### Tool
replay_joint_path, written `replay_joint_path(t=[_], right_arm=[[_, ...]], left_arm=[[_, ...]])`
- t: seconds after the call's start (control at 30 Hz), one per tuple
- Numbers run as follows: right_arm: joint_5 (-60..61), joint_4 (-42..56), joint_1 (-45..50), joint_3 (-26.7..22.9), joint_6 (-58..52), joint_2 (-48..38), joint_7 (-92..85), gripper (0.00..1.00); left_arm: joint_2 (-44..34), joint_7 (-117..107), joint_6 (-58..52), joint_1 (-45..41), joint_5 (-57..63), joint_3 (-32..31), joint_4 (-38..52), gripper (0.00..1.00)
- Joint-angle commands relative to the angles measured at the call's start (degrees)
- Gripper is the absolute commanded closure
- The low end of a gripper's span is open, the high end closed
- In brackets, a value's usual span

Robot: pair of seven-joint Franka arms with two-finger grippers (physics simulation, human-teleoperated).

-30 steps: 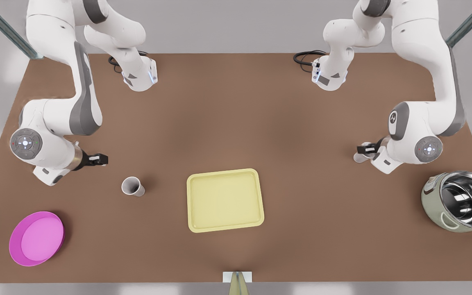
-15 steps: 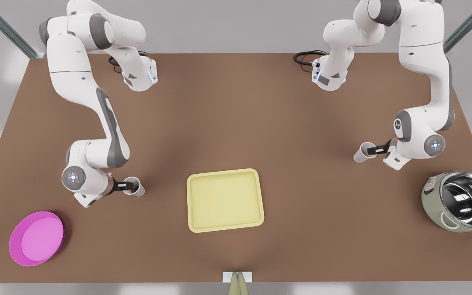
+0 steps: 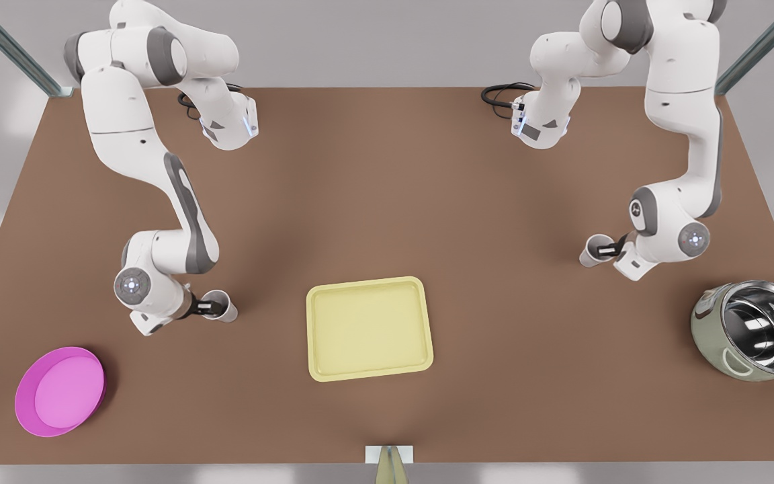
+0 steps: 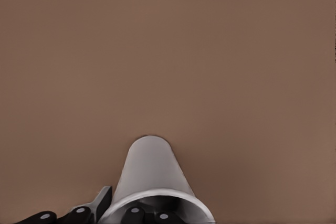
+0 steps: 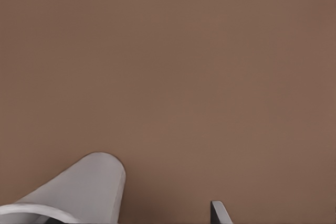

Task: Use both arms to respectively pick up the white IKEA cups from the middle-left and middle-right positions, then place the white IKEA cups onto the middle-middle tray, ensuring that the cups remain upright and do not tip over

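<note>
A broad brown desk [image 3: 387, 202] is seen from above, set against a pale grey wall [image 3: 373, 40] along its far edge. Two dark metal struts [image 3: 7, 47] are angled across the upper corners of the front view. Light grey floor is visible past both sides of the desk, and soft shadows are cast across the matte surface by even overhead lighting.
</note>
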Motion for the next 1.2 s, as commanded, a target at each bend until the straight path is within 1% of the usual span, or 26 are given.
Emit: replay_joint_path(t=[0.0,0.03,0.07,0.1,0.17,0.2,0.23,0.27,0.3,0.33,0.37,0.43,0.47,0.5,0.53,0.63,0.7,0.77,0.83,0.93,1.0,1.1,1.17], right_arm=[[-0.02,0.06,0.09,-0.06,1.74,0.08,1.64,0.26],[0.06,0.32,0.00,-0.06,1.74,0.08,0.94,0.46],[0.06,0.50,0.09,-0.06,1.66,0.08,0.94,0.52],[0.15,0.50,0.26,-0.06,1.66,0.08,1.03,0.52],[0.41,0.41,1.05,-0.06,1.48,0.08,1.20,0.61],[0.41,0.50,1.58,-0.15,1.39,0.08,1.29,0.65],[0.41,0.58,1.67,-0.15,1.30,0.08,1.47,0.68],[0.33,0.76,1.76,-0.15,1.22,0.08,1.38,0.71],[0.33,1.11,2.02,-0.15,0.78,-0.01,1.29,0.77],[0.24,1.46,2.02,-0.06,0.60,-0.10,1.12,0.79],[0.15,1.90,2.02,0.03,0.43,-0.18,0.94,0.79],[0.15,3.66,2.64,0.11,-1.16,-0.27,1.03,0.79],[0.15,4.19,2.90,0.38,-1.16,-0.36,1.03,0.79],[0.76,5.68,3.60,1.43,-1.77,-0.62,1.38,0.79],[2.26,6.03,4.83,1.61,-1.95,-1.06,1.56,0.79],[11.13,7.61,10.54,1.26,-1.33,-0.89,1.82,0.79],[13.86,7.62,12.39,0.99,-0.19,-0.62,1.91,0.79],[17.72,7.62,13.62,0.99,1.13,-0.45,1.91,0.79],[20.45,7.62,15.03,0.99,2.09,-0.45,2.17,0.79],[22.03,7.62,16.43,0.99,4.64,0.34,3.14,0.79],[23.88,7.62,18.98,0.99,5.61,0.61,6.65,0.79],[25.55,7.62,21.18,0.99,7.81,1.66,6.92,0.79],[25.55,9.37,21.44,0.99,8.60,3.16,6.92,0.79]], left_arm=[[0.10,4.26,-0.18,-0.74,-3.05,-0.11,0.26,0.70],[0.10,4.26,-0.97,-0.83,-3.14,-0.38,0.52,0.79],[-0.17,4.43,-1.24,-0.83,-3.14,-0.55,1.05,0.79],[-0.34,4.52,-1.33,-1.36,-3.14,-0.55,1.49,0.79],[-0.52,4.26,-6.43,-1.80,-3.14,-0.55,4.47,0.79],[-1.57,3.21,-6.43,-2.50,-3.23,-1.43,4.83,0.79],[-1.93,-2.22,-6.51,-3.03,-3.23,-4.15,6.57,0.79],[0.44,-12.14,-6.51,-3.39,-3.23,-10.11,11.31,0.79],[3.51,-21.99,-6.60,-4.52,-3.14,-13.02,17.28,0.79],[8.09,-30.36,-6.60,-5.32,-2.88,-16.37,24.68,0.79],[11.86,-34.66,-6.60,-6.71,-2.53,-17.51,30.73,0.79],[18.72,-41.08,-6.60,-10.50,-2.70,-17.69,42.34,0.79],[21.09,-45.03,-6.60,-13.65,-2.61,-18.04,45.68,0.79],[23.47,-50.23,-6.60,-15.51,-2.79,-18.39,50.79,0.79],[24.70,-54.80,-6.60,-16.83,-2.96,-18.48,54.04,0.79],[28.57,-63.15,-6.51,-21.14,-2.88,-18.92,60.55,0.79],[30.86,-63.68,-6.25,-22.63,-2.61,-19.45,63.10,0.79],[31.39,-63.68,-6.16,-23.16,-2.79,-20.06,63.36,0.78],[33.58,-63.95,-6.16,-24.74,-2.61,-20.50,63.54,0.78],[36.13,-63.86,-3.88,-25.18,-2.53,-20.42,64.24,0.78],[37.45,-63.86,-2.03,-25.18,-2.53,-20.42,64.24,0.78],[38.42,-63.86,-1.94,-25.18,-2.53,-20.42,64.42,0.77],[38.77,-63.86,-1.94,-25.18,-2.44,-20.33,64.33,0.65]])
